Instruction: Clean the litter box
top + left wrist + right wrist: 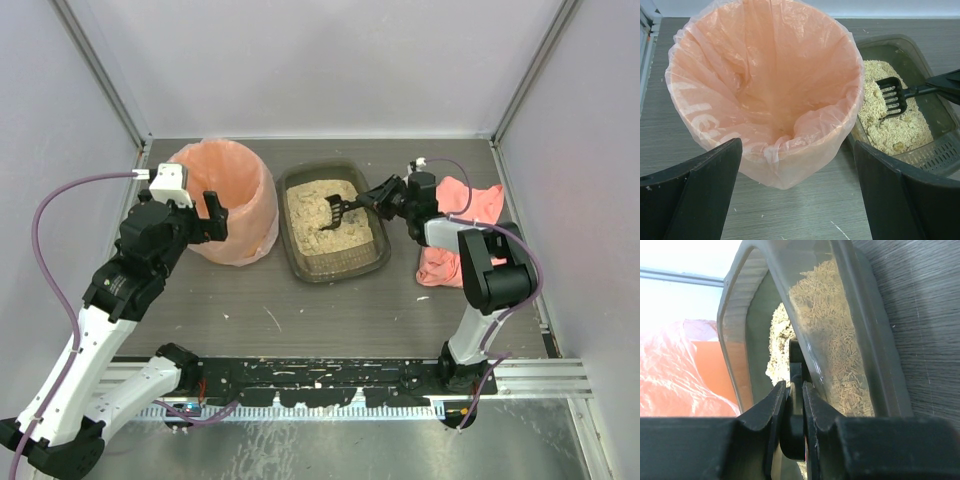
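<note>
The litter box (372, 256) is a dark olive tray with beige litter, at the table's middle back; it also shows in the left wrist view (920, 55) and the right wrist view (740, 325). My right gripper (385, 197) is shut on the handle of a black slotted scoop (338, 211), whose head rests in the litter (891, 95); in the right wrist view the fingers (793, 395) pinch the handle (795, 370). My left gripper (212, 215) is open and empty, at the near side of the peach-lined bin (228, 200), its fingertips (705, 175) apart.
The round bin lined with a peach-pink bag (765, 85) stands left of the litter box, touching it. A pink cloth (455, 235) lies right of the box, under the right arm. Grey walls close the back and sides.
</note>
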Controlling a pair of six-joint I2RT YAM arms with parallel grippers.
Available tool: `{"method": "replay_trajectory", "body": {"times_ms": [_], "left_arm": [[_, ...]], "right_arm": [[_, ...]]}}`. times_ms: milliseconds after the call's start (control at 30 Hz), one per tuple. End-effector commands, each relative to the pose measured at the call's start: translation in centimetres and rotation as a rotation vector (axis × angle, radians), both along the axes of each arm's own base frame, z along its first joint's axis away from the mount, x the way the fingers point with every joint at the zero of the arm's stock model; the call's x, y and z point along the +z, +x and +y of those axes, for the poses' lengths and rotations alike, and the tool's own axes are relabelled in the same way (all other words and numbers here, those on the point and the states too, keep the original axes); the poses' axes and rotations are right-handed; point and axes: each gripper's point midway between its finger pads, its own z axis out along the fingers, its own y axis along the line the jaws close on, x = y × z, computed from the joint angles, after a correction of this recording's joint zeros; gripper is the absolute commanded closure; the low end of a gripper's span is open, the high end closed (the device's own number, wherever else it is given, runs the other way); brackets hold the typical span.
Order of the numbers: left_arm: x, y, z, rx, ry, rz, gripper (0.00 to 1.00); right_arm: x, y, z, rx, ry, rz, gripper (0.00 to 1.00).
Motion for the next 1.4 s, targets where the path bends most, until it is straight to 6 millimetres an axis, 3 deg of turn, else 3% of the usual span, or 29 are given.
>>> {"method": "replay_trajectory", "body": {"times_ms": [0,500,733,933,1033,1167,1300,1367], "left_arm": [[0.9,0.1,0.3,0.016,-0.012,-0.031,0.05],[0.9,0.1,0.4,0.022,-0.011,-0.03,0.02],[0.8,-0.1,0.5,0.024,-0.01,-0.032,0.02],[0.9,-0.1,0.6,0.028,-0.014,-0.038,0.02],[1.0,-0.1,0.8,0.039,-0.015,-0.04,0.02],[1.0,0.0,0.7,0.037,-0.015,-0.037,0.02],[1.0,-0.1,0.8,0.038,-0.013,-0.039,0.02],[1.1,-0.1,0.8,0.041,-0.013,-0.041,0.02]], "right_arm": [[6.7,0.3,0.0,0.025,0.121,-0.165,0.99],[8.0,-1.2,-2.3,0.001,0.152,-0.184,0.99],[8.0,-3.5,-2.9,-0.002,0.205,-0.183,0.99],[8.9,-5.0,-4.8,-0.096,0.314,-0.207,0.99],[9.0,-5.8,-4.2,-0.079,0.355,-0.209,0.99],[8.9,-5.4,-6.0,-0.138,0.356,-0.213,0.99],[9.5,-5.4,-4.0,-0.054,0.338,-0.221,0.99],[9.3,-5.2,-5.4,-0.104,0.345,-0.219,0.99]]}}
